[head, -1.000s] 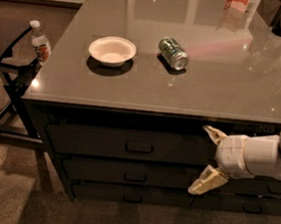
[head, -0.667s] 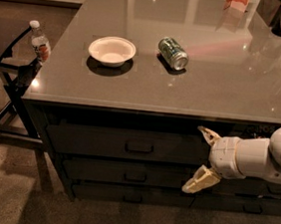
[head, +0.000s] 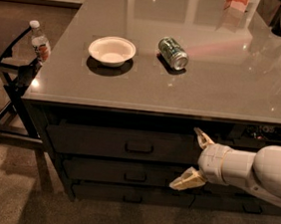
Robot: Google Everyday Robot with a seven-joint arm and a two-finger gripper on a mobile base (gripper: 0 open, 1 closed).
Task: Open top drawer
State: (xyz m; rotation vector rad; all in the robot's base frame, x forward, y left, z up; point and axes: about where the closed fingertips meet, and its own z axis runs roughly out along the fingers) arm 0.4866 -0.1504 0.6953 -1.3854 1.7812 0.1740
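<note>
The top drawer (head: 102, 141) is the wide dark front just under the grey countertop, shut, with a small loop handle (head: 139, 147) at its centre. My gripper (head: 189, 159) comes in from the right on a white arm, in front of the drawer stack at the top drawer's right end. Its two cream fingers are spread wide apart, one up by the counter's underside, one down at the second drawer's height. It holds nothing and is to the right of the handle, apart from it.
A narrower second drawer (head: 124, 173) and a third below have like handles. On the countertop (head: 232, 93) lie a white bowl (head: 112, 50) and a green can (head: 173, 53) on its side. A black chair (head: 11, 78) with a water bottle (head: 39, 43) stands at the left.
My gripper has moved left along the drawer fronts, closer to the top drawer's handle, fingers still spread. The drawers have not moved.
</note>
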